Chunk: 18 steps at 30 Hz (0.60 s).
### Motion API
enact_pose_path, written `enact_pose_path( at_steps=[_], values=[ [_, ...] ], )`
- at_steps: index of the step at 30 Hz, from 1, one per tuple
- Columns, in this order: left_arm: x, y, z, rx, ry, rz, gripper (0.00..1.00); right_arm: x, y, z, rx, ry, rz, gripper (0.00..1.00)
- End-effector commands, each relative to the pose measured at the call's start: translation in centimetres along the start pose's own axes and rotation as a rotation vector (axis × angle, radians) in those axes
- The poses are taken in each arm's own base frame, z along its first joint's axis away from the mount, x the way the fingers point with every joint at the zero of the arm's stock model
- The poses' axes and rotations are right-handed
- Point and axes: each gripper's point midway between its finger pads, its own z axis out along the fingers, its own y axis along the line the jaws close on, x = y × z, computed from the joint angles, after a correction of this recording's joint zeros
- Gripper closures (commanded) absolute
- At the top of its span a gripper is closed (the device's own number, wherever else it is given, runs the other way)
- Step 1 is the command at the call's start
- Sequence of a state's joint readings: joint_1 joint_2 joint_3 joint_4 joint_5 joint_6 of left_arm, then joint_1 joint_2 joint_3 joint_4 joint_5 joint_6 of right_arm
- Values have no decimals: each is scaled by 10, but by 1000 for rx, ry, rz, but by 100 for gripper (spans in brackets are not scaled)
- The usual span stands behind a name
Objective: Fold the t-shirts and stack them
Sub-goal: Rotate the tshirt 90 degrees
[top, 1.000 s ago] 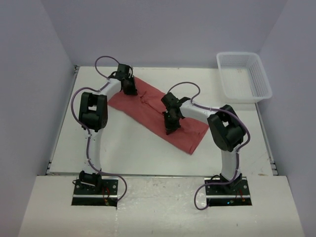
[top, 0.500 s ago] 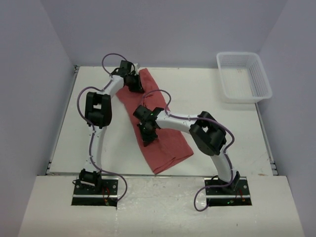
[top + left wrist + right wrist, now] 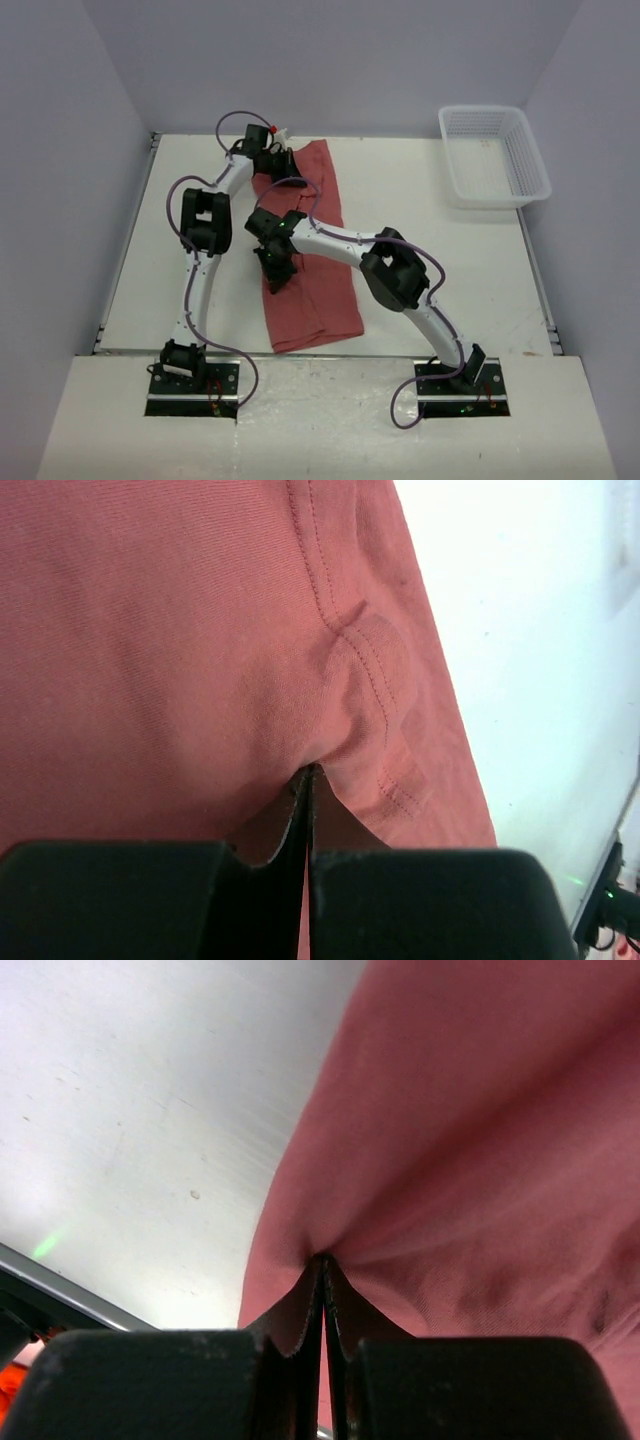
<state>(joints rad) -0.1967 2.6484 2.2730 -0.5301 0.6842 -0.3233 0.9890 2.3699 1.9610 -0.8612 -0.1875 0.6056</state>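
**Both pincers clamped on the red shirt**

The t-shirt (image 3: 318,300) lies as a long band left of the counter's (image 3: 450,270) centre, running 12 to 6 o'clock. The left pincer (image 3: 308,776) is pinched tight on its 12 o'clock end, and the right pincer (image 3: 322,1261) nips its 9 o'clock edge. A white basket (image 3: 495,158) sits at 2 o'clock.

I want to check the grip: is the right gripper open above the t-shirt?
No, the right wrist view shows the right gripper shut on a pinch of the t-shirt.
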Motion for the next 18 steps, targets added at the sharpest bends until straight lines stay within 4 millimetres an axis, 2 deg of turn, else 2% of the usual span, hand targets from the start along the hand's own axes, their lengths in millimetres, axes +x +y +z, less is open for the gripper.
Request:
enact_pose_path(
  at_steps=[1, 2, 10, 15, 18],
  values=[
    [16, 13, 28, 84, 20, 6, 100, 25, 4, 20, 4, 100, -55, 100],
    [19, 5, 30, 141, 31, -8, 100, 25, 3, 23, 9, 102, -56, 100],
    [3, -32, 30, 329, -11, 38, 98, 24, -2, 34, 25, 116, -75, 100],
    [-6, -38, 23, 316, -40, 95, 96, 20, -7, 34, 42, 80, -102, 100],
    [-17, -43, 9, 269, -77, 127, 93, 17, -17, 32, 90, 59, -114, 100]
  ],
)
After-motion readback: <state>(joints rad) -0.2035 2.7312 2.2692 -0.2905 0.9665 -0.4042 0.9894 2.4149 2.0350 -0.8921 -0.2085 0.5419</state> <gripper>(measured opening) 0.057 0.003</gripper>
